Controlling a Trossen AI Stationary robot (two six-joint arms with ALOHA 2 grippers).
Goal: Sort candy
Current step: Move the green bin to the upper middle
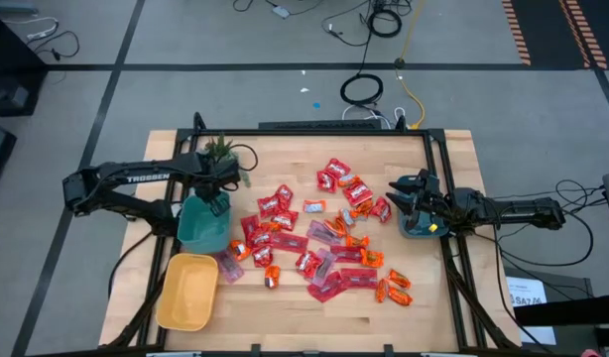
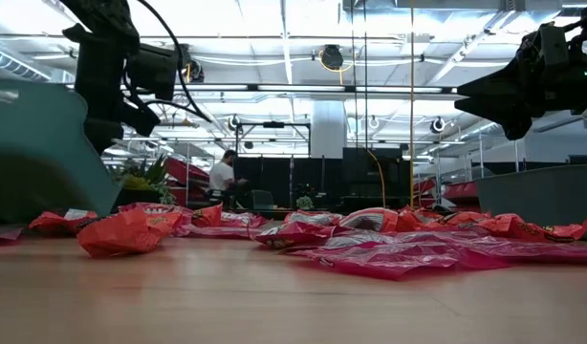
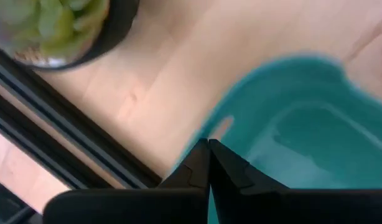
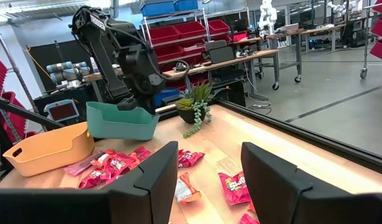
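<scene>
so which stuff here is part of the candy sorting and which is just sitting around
In the job:
candy scattered mid-table
teal bin under the left gripper, fingers shut
yellow bin
second teal bin under the right gripper

Just lying about:
potted plant

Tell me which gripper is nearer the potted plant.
Left. The left gripper hangs over the teal bin, right beside the plant. The right gripper waits across the table, past the candy pile, with its fingers open.
</scene>
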